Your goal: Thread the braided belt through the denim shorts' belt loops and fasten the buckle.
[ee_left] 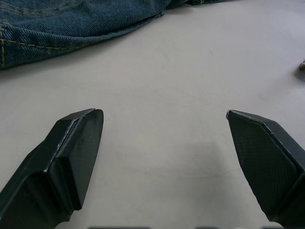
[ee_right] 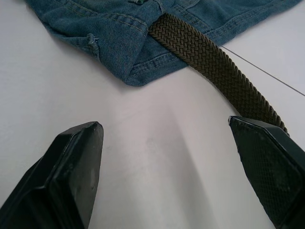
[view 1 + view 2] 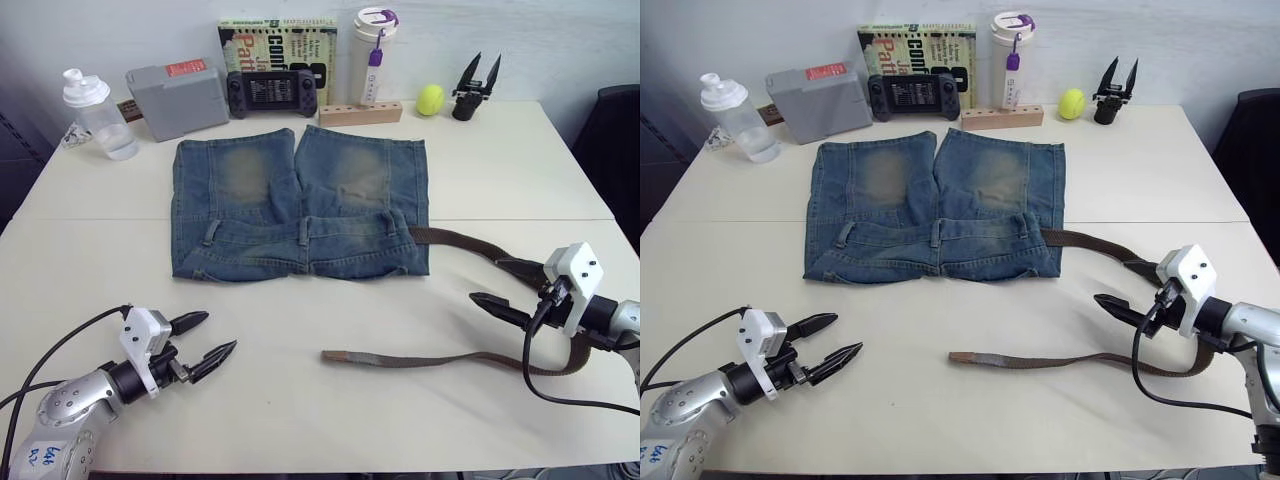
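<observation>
- The denim shorts (image 3: 300, 205) lie flat mid-table, waistband toward the robot, legs pointing away.
- The braided belt (image 3: 455, 243) comes out of the waistband at the shorts' right corner, curves out toward the robot's right, loops round by the right gripper (image 3: 512, 290), then runs back leftward across the bare table.
- Its free tip (image 3: 333, 356) lies in front of the shorts, well apart from the waistband; this stretch has its long axis roughly parallel to the waistband.
- That is the relation the next move seems to turn on — the tip sits between the two grippers, nearer the left gripper (image 3: 205, 336), pointing toward it.
- Left gripper: fingers spread wide, holding nothing, over bare table just left of the tip.
- Right gripper: also spread and empty, with the woven strap just beside one finger in the right wrist view.
- Belt loops (image 3: 304, 232) stand along the waistband; how many the belt passes I cannot tell, and the buckle cannot be made out.
- Nothing lies between tip and waistband — the clear bottle (image 3: 97, 113), grey box (image 3: 178, 99), book (image 3: 277, 45), game controller (image 3: 274, 92), tumbler (image 3: 371, 55), yellow ball (image 3: 430, 99) and spare gripper (image 3: 476, 87) stand along the far edge, behind the shorts.
</observation>
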Tool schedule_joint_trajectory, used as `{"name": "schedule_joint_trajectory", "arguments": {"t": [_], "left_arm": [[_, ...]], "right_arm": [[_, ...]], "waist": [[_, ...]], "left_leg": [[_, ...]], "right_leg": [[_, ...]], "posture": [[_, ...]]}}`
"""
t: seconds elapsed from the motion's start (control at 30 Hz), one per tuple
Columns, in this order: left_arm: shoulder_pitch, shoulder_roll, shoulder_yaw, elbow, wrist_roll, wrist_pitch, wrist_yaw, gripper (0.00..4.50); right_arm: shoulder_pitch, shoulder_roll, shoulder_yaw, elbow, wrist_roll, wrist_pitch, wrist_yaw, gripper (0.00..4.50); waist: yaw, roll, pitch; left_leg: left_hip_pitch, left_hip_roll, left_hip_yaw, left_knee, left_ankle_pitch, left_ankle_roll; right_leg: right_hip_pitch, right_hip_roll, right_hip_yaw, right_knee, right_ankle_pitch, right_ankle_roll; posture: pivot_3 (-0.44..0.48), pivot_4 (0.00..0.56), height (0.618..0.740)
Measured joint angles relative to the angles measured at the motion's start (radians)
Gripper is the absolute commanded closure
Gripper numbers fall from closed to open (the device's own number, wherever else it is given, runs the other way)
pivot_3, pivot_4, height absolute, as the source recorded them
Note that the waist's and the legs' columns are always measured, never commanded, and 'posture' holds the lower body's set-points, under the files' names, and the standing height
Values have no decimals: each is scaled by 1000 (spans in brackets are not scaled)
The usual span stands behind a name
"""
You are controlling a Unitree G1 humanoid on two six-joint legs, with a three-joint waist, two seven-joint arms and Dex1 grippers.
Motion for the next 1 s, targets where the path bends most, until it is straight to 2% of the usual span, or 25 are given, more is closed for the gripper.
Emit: {"name": "schedule_joint_trajectory", "arguments": {"t": [0.23,0.4,0.57,0.77,0.9,1.0], "left_arm": [[4,14,1,0,-15,5,-61,0],[-7,36,21,1,-77,29,-123,0],[-69,154,31,-1,-163,96,-248,0],[-193,278,-24,-2,-154,80,-413,0],[-262,310,-108,-4,-75,8,-485,0],[-294,310,-130,-6,-69,-2,-497,0]], "right_arm": [[-7,0,0,0,0,0,8,33],[-29,0,5,27,-6,-1,17,33],[-39,-25,60,2,-30,-4,58,33],[-48,-120,168,-217,-23,93,128,33],[-61,-174,266,-347,-38,143,170,33],[-85,-182,352,-401,-80,147,177,33]], "waist": [[0,0,0],[0,0,0],[-1,1,0],[-3,2,0],[-3,2,0],[-5,2,0]], "left_leg": [[0,0,0,0,0,0],[0,0,0,0,0,0],[0,0,0,0,0,0],[0,0,0,-1,0,-1],[0,0,1,-1,0,-1],[0,0,0,-1,0,-1]], "right_leg": [[0,0,0,0,0,0],[0,0,0,0,0,0],[0,0,0,1,0,0],[-1,0,0,0,0,0],[-1,0,0,0,0,0],[-1,0,1,0,0,0]], "posture": [[0,150,696],[0,150,696],[0,150,696],[0,150,696],[0,150,696],[0,150,696]]}}
